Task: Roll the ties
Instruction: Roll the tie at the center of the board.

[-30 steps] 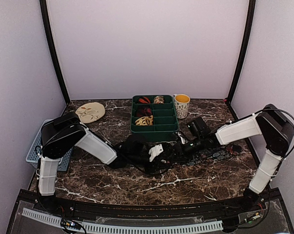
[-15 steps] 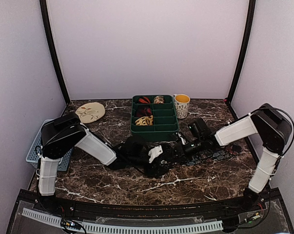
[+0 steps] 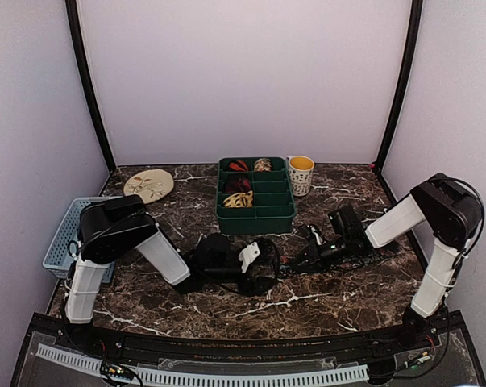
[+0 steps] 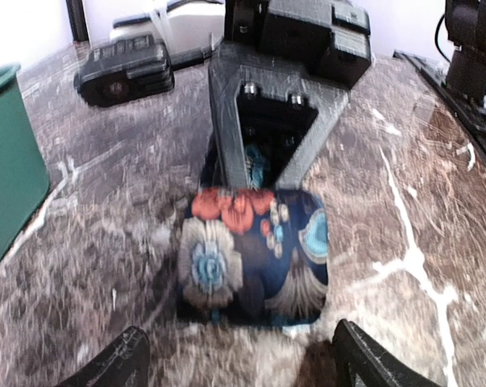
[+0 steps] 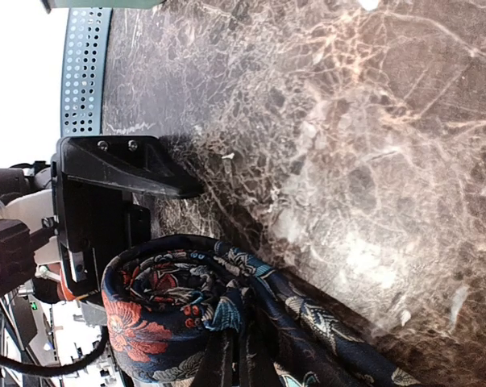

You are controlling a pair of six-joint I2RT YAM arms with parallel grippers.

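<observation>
1. While my left arm has eased slightly toward 8 o'clock over the last second, the left gripper has its fingers spread wide, one on either side of the roll, gripping nothing.
2. Between those fingers lies the tie, a dark floral roll resting on the marble table near its centre. The right wrist view shows a loose tail running off it, so I judge the winding unfinished.
3. The right gripper has drawn back toward 3 o'clock with its arm, so the two grippers are no longer bunched together as they were a second ago. Its fingers are narrow and pinched into the tie's fabric. I read this as pulling the tail taut before more turns.
4. Far out at 9 o'clock, the blue basket is half hidden by my left arm. I cannot tell what it holds.
5. At 12 o'clock from the roll, the green tray holds four finished ties. The red-black coil and tan coil share the far row. Toward 6 o'clock come the dark red coil and then the yellow-cream coil. The other cells show only green floor.
6. At 3 o'clock from the tray's far corner stands the cup, orange inside. I cannot tell whether that is contents or glaze.
</observation>
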